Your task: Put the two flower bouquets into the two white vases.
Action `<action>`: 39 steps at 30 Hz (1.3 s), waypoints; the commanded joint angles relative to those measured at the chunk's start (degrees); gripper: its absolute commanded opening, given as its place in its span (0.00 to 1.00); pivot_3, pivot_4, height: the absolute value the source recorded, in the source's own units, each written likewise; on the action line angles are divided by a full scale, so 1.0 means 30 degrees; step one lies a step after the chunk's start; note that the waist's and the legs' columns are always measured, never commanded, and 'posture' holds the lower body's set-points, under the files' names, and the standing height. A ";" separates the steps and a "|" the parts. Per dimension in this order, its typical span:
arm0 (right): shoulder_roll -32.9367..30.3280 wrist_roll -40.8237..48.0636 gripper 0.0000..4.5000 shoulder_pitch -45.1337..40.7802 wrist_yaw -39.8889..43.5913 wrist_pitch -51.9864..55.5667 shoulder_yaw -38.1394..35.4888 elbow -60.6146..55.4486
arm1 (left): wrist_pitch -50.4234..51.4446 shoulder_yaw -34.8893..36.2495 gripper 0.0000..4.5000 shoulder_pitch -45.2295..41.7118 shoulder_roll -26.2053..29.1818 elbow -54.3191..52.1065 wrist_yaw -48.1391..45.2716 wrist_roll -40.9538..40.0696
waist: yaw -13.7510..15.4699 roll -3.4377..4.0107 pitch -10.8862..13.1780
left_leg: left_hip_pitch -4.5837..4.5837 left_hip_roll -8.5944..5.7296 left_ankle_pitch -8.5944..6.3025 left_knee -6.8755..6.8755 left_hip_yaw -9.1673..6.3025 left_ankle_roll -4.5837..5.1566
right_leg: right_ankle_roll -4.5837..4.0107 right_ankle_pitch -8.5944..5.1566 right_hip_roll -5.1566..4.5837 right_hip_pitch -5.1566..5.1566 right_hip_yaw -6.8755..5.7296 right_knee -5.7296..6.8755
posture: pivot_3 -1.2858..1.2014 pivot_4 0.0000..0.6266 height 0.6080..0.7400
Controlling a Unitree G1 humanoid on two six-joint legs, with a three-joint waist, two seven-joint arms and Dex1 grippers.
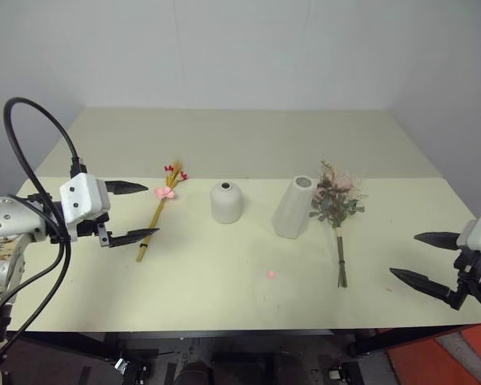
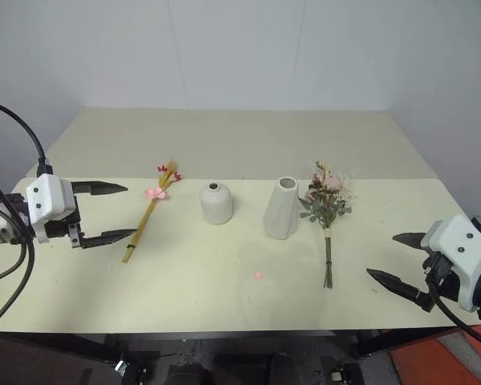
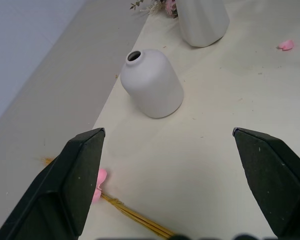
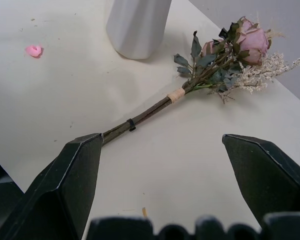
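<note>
The taller vase [image 4: 137, 25] loses its top at the right wrist view's edge; a tiny pink scrap [image 1: 270, 274], perhaps a petal

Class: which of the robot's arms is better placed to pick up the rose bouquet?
Right. The open right gripper hovers beside the rose bouquet stems; the left gripper is left of both vases.

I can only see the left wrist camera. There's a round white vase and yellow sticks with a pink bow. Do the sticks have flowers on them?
Observer: Yes, the straw bundle has little red buds at its far end.
Operator: Where's the other bunch?
Observer: The rose bunch lies flat just right of the tall vase, with its stems toward the robot.
Operator: Is the other hand holding anything?
Observer: No. The right gripper hangs empty, jaws open, right of the rose stems.
</note>
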 commanded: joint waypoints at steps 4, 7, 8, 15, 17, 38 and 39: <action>-0.0366 0.0060 1.00 -0.0281 -0.0137 0.0062 -0.0544 -0.0228 | -0.0341 0.0536 0.99 -0.0064 0.0251 -0.0336 -0.0124 -0.0169 | 0.0006 0.0000 0.0000 | -0.0002 0.0000 0.0000 0.0000 -0.0001 0.0000 | 0.0000 0.0000 0.0000 -0.0001 0.0000 -0.0003 | 0.52 0.24 1.00; -0.0316 0.0134 1.00 -0.0293 -0.0049 -0.0043 -0.0612 -0.0291 | -0.0383 0.0515 0.99 -0.0063 0.0208 -0.0357 -0.0122 -0.0155 | 0.0007 0.0000 0.0000 | -0.0002 -0.0001 0.0000 0.0000 -0.0001 0.0000 | 0.0000 0.0000 -0.0001 0.0000 0.0001 -0.0002 | 0.52 0.24 1.00; -0.0304 0.0160 1.00 -0.0285 -0.0028 -0.0042 -0.0647 -0.0310 | -0.0427 0.0506 0.99 -0.0069 0.0198 -0.0345 -0.0109 -0.0132 | 0.0006 0.0000 0.0000 | -0.0002 -0.0001 0.0000 0.0000 -0.0001 0.0000 | 0.0000 0.0000 -0.0001 0.0000 0.0000 -0.0002 | 0.52 0.24 1.00; -0.1093 0.0077 1.00 -0.2011 -0.1638 0.2058 0.1122 0.0107 | -0.0447 0.0020 0.99 -0.0450 -0.0052 -0.0597 -0.0162 -0.0257 | -0.0060 0.0000 0.0000 | 0.0004 0.0000 0.0000 0.0004 0.0004 0.0000 | -0.0002 0.0002 -0.0003 0.0003 0.0007 0.0004 | 0.52 0.24 1.00; -0.2047 0.0011 1.00 -0.3712 -0.2210 0.3435 0.3399 0.0756 | -0.0487 -0.0816 0.99 -0.1002 -0.0554 -0.0842 -0.0212 -0.0214 | -0.0065 0.0000 -0.0001 | 0.0014 0.0001 0.0000 0.0001 0.0005 0.0000 | -0.0004 0.0001 0.0002 0.0011 0.0007 0.0006 | 0.52 0.24 1.00; 0.3504 -0.1424 0.91 -1.9346 -0.7439 1.3330 1.4243 1.3694 | -0.1835 -0.4247 1.00 -0.2518 -0.3738 -0.0877 0.0515 0.1740 | -0.0048 0.0004 0.0001 | -0.0337 -0.0031 -0.0010 0.0073 -0.0025 0.0028 | -0.0149 0.0142 -0.0014 -0.0312 -0.0016 0.0011 | 0.52 0.24 1.00; 0.3755 -0.1451 0.86 -1.9477 -0.7500 1.3230 1.4166 1.4120 | -0.1859 -0.4207 1.00 -0.2457 -0.3717 -0.0883 0.0514 0.1751 | -0.0049 0.0005 0.0001 | -0.0336 -0.0030 -0.0010 0.0076 -0.0025 0.0028 | -0.0150 0.0143 -0.0013 -0.0309 -0.0016 0.0011 | 0.52 0.24 1.00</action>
